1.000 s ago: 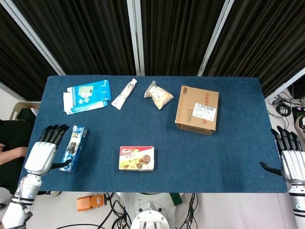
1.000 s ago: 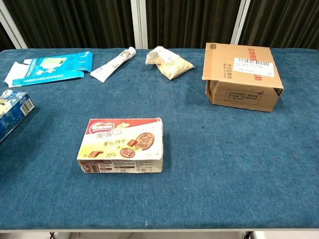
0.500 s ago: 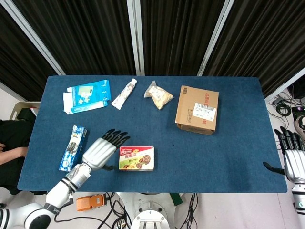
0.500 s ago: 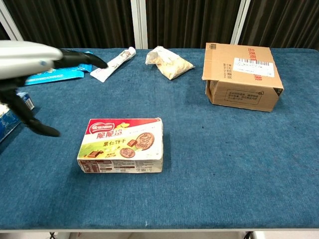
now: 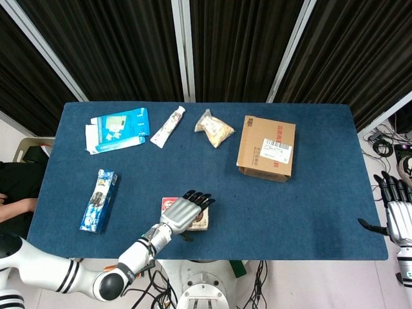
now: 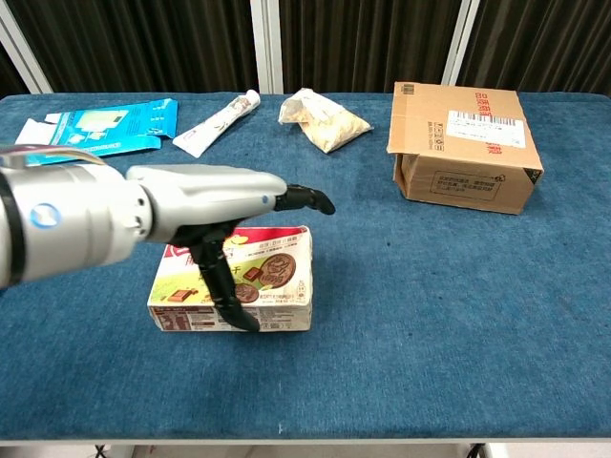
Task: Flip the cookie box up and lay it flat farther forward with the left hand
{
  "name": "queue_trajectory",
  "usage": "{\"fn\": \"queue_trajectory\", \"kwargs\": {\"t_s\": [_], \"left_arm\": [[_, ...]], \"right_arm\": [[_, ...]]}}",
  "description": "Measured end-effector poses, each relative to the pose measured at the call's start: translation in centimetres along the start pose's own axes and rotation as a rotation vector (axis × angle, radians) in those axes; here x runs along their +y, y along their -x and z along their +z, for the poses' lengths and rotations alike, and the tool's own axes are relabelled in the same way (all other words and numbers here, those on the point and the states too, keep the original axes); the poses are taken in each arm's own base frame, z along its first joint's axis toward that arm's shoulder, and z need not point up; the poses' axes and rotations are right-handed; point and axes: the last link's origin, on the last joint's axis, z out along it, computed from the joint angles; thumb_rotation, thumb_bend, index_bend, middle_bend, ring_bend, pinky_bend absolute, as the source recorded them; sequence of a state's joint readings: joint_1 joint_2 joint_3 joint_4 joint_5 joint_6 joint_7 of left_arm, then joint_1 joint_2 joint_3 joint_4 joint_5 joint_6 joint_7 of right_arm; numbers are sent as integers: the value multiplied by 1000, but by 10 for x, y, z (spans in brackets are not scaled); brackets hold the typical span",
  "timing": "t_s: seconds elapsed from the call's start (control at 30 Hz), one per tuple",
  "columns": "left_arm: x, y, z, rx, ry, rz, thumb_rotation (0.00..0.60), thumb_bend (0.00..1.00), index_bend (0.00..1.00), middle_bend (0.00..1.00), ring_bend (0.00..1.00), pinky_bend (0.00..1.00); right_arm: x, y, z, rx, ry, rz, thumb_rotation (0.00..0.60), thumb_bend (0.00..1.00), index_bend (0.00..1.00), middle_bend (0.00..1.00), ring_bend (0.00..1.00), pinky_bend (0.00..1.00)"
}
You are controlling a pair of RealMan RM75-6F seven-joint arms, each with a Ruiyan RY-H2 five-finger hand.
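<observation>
The cookie box point(image 6: 278, 276), red, yellow and green with cookie pictures, lies flat near the table's front edge, just left of the middle. My left hand point(image 6: 205, 212) is spread over its top, fingers stretched out toward the far side and thumb hanging down by the box's near face; a firm grip is not visible. In the head view the left hand point(image 5: 187, 212) covers most of the cookie box point(image 5: 168, 205). My right hand point(image 5: 397, 217) hangs off the table's right edge, fingers apart and holding nothing.
A blue snack box point(image 5: 100, 199) lies at the left. Along the back lie a blue-and-white carton point(image 6: 100, 127), a white tube point(image 6: 218, 123) and a small bag point(image 6: 323, 119). A cardboard box point(image 6: 463, 143) sits at the back right.
My left arm swept from the table's left edge rightward, and its hand now lies over the cookie box. The box has not moved. The right hand drifted slightly outward.
</observation>
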State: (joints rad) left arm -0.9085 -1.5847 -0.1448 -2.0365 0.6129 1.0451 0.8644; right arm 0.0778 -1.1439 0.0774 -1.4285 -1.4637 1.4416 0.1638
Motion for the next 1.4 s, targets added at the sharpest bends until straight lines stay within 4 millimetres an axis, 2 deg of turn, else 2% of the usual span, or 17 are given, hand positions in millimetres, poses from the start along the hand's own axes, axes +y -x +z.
{"fn": "queue_trajectory", "kwargs": {"t_s": [0.33,0.77,1.1,1.23,1.4], "left_arm": [[8,6,16,55,-141,-9,600,0,0,0,0,0],[10,20,34,9,-187,-43,600,0,0,6,0,0],[12,25,40,0,-201,-55,600,0,147,154,15,0],[14,25,42,17,-194,-44,600,70,276,308,130,0],[14,13,39,76,-163,-61,600,149,328,397,228,0]], "right_arm": [[1,4,1,-16,2,6,600,100,0,0,0,0],[1,7,2,-27,4,10,600,100,0,0,0,0],[2,8,1,-33,10,10,600,100,0,0,0,0],[1,8,1,-36,8,8,600,100,0,0,0,0],[1,7,1,-34,12,7,600,100,0,0,0,0]]}}
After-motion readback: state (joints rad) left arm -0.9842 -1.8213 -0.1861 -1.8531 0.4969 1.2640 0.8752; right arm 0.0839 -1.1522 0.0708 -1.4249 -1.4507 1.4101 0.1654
